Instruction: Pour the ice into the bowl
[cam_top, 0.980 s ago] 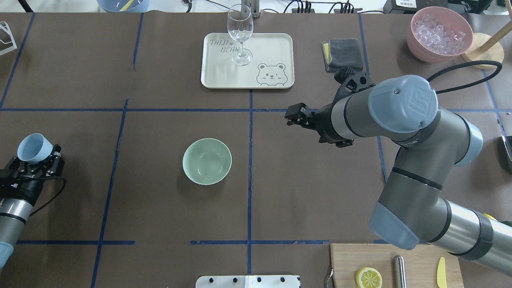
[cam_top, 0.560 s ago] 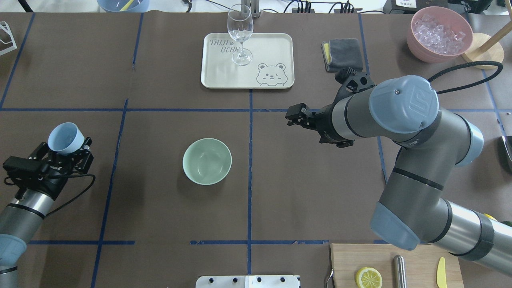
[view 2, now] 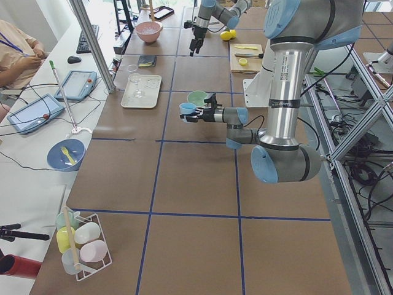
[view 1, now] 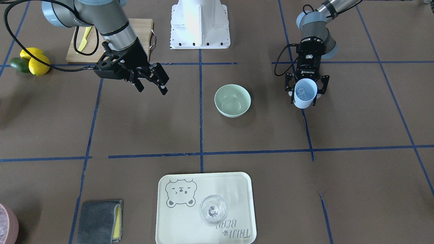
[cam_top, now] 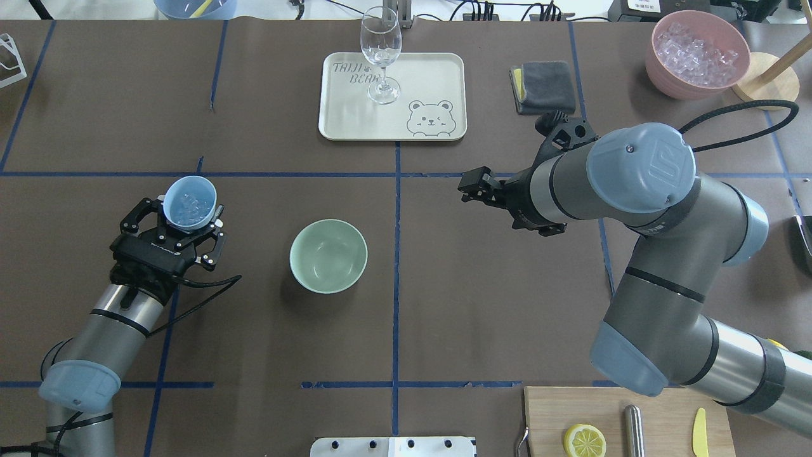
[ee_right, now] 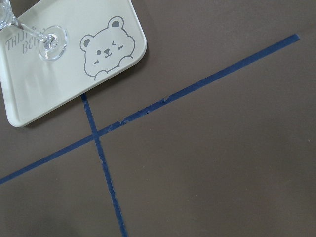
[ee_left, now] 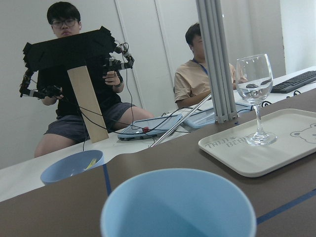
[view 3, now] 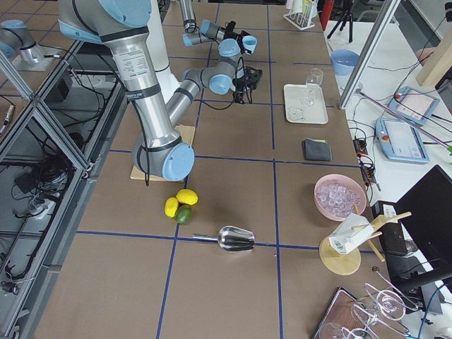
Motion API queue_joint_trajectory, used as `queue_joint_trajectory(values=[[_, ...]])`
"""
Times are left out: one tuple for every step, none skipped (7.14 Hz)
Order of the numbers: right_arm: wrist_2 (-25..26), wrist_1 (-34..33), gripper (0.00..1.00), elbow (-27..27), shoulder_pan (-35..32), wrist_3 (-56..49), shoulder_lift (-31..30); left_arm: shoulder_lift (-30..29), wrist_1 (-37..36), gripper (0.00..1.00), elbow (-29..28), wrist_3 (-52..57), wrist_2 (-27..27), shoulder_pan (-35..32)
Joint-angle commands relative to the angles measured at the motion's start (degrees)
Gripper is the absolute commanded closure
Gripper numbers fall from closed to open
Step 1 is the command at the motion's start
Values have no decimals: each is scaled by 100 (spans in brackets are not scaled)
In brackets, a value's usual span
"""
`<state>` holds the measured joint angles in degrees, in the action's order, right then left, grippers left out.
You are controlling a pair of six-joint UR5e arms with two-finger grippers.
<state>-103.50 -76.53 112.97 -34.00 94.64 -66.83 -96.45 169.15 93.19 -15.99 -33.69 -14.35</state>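
The pale mint-green bowl (cam_top: 328, 256) (view 1: 232, 100) stands upright on the brown mat near the table's middle, with nothing in it. My left gripper (cam_top: 188, 214) (view 1: 305, 96) is shut on a light blue cup (cam_top: 189, 202) (view 1: 305, 93) held upright to the left of the bowl and apart from it. Clear cubes of ice (cam_top: 189, 204) (view 1: 302, 92) lie inside the cup. In the left wrist view the cup's rim (ee_left: 177, 202) fills the bottom. My right gripper (cam_top: 472, 184) (view 1: 152, 88) hangs open and empty to the right of the bowl.
A cream tray (cam_top: 355, 108) with a wine glass (cam_top: 380, 54) sits at the back centre. A grey cloth (cam_top: 542, 86) and a pink container (cam_top: 698, 54) of ice are back right. A cutting board (cam_top: 628, 422) with a lemon slice lies front right. People sit beyond the table.
My left arm has carried the cup from the table's left edge rightward and forward, toward the bowl. The right gripper has shifted only slightly.
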Motion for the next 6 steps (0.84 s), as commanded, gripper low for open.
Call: queue_joint_trajectory(values=[[-3, -2, 0, 5, -10, 1, -5, -172, -979, 100, 348, 465, -50, 352], [-3, -2, 0, -12, -10, 10, -14, -312, -1006, 100, 305, 465, -241, 415], [-12, -2, 0, -4, -10, 28, -23, -340, -1163, 100, 296, 482, -304, 451], [-12, -2, 0, -30, -10, 10, -49, -601, -2000, 100, 278, 517, -305, 468], [-12, -2, 0, -30, -1, 2, -67, -717, -2800, 100, 374, 709, -313, 477], [-12, -2, 0, -30, -10, -7, -67, -1083, -3122, 100, 401, 1259, -296, 477]])
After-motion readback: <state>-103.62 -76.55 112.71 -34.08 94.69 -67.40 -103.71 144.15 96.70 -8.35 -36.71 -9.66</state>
